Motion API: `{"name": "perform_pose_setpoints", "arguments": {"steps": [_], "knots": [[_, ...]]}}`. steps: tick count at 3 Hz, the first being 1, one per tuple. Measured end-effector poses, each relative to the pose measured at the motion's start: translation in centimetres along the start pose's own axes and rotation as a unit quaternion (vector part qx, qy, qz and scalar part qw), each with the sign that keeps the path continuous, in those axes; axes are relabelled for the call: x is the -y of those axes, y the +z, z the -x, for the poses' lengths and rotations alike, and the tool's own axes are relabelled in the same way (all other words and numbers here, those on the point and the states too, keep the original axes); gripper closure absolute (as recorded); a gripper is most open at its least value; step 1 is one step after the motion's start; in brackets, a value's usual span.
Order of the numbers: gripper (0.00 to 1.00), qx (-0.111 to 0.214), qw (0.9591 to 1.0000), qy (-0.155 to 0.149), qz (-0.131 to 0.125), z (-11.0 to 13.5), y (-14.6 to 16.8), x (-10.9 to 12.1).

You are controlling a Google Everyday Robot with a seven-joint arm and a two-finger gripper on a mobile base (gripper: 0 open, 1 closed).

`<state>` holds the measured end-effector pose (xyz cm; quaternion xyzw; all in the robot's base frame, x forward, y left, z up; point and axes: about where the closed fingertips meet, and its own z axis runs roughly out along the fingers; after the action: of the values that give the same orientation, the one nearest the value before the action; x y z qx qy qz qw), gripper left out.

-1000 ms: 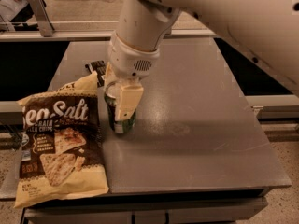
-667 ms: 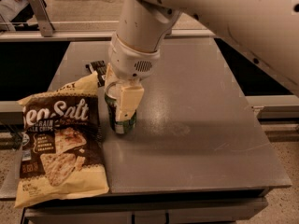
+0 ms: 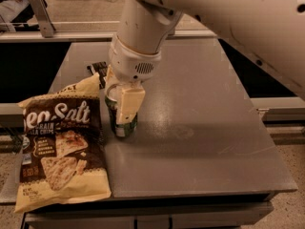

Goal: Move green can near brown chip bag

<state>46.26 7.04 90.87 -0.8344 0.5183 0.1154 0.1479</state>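
The green can point(image 3: 125, 127) stands upright on the grey table point(image 3: 205, 128), right beside the right edge of the brown chip bag point(image 3: 59, 151). The bag lies flat at the table's front left, with white "Sea Salt" lettering and a cream-yellow lower part. My gripper point(image 3: 119, 104) comes down from above and is opening around the can. One cream finger point(image 3: 128, 104) covers the can's front and the other sits behind it on the left. The can's top is mostly hidden by the gripper.
A small flat black wrapper point(image 3: 98, 67) lies just behind the gripper near the bag's top corner. My large white arm point(image 3: 228, 18) crosses the upper right. A metal rail point(image 3: 40, 8) runs behind the table. The table's front edge is under the bag's lower end.
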Motion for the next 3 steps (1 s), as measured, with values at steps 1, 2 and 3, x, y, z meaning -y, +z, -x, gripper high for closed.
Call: {"name": "perform_pose_setpoints", "arguments": {"steps": [1, 2, 3], "knots": [[0.27, 0.0, 1.0, -0.001, -0.001, 0.13, 0.06, 0.05], [0.04, 0.001, 1.0, -0.002, -0.002, 0.25, 0.12, 0.09], [0.0, 0.001, 1.0, -0.003, -0.002, 0.33, 0.16, 0.11]]}}
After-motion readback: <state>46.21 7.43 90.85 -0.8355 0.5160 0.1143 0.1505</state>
